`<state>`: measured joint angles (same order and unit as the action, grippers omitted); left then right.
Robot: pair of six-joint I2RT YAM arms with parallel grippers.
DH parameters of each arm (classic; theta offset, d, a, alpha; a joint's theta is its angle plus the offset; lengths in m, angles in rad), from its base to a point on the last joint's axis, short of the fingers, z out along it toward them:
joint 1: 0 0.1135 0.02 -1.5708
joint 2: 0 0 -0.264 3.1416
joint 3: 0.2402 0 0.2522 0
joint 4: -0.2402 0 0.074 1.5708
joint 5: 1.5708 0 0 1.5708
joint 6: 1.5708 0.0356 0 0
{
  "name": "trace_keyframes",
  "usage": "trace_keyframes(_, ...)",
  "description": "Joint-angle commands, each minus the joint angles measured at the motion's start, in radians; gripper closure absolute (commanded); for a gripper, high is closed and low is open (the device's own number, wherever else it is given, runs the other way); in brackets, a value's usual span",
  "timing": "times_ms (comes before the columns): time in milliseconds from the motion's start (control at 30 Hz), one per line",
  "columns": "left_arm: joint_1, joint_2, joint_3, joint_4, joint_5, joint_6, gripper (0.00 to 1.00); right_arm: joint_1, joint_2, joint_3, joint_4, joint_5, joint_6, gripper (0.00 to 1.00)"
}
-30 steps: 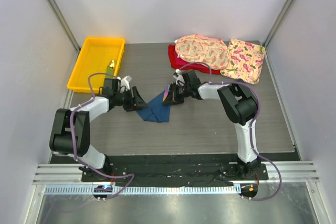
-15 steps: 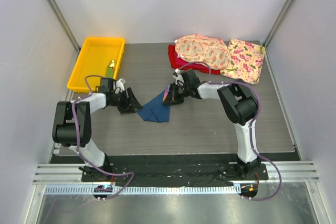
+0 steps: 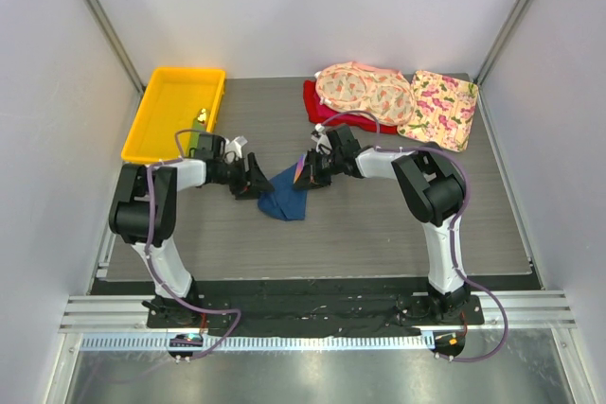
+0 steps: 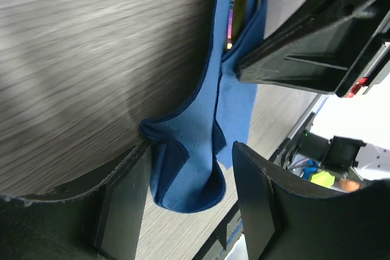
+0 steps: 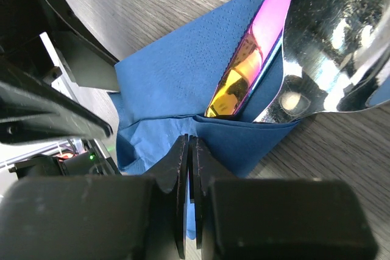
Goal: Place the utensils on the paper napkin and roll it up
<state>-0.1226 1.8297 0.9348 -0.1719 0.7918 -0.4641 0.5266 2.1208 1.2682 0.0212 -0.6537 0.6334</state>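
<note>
Top external view: you have a yellow tray at the far left of the worktop, and two floral cloths over a red cloth at the far right, all well apart from the work. The paper napkin lies folded mid-worktop between both arms, with the utensils tucked in its far fold. Both arms reach low and inward. Your left hand is spread, a napkin fold between its fingers. Your right hand is pinched tight on the napkin's edge, just beside the spoon head.
</note>
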Motion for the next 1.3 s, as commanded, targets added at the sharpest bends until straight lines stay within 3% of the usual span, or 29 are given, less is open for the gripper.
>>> trace_keyframes(0,-0.026,0.089,0.016,-0.026,-0.075,0.059,0.38,0.007,0.053,-0.007,-0.072,0.141,-0.061,0.92)
trace_keyframes(300,-0.034,0.157,0.081,-0.006,-0.017,0.050,0.38,0.006,0.059,-0.007,-0.072,0.141,-0.060,0.92)
trace_keyframes(700,0.034,0.000,-0.036,-0.077,-0.124,0.004,0.45,0.006,0.056,-0.012,-0.070,0.147,-0.060,0.92)
trace_keyframes(967,0.052,-0.030,-0.077,-0.124,-0.178,-0.004,0.59,0.007,0.051,-0.013,-0.070,0.150,-0.060,0.92)
trace_keyframes(1267,0.064,-0.162,-0.122,0.000,-0.100,-0.102,0.80,0.007,0.054,-0.013,-0.070,0.152,-0.055,0.92)
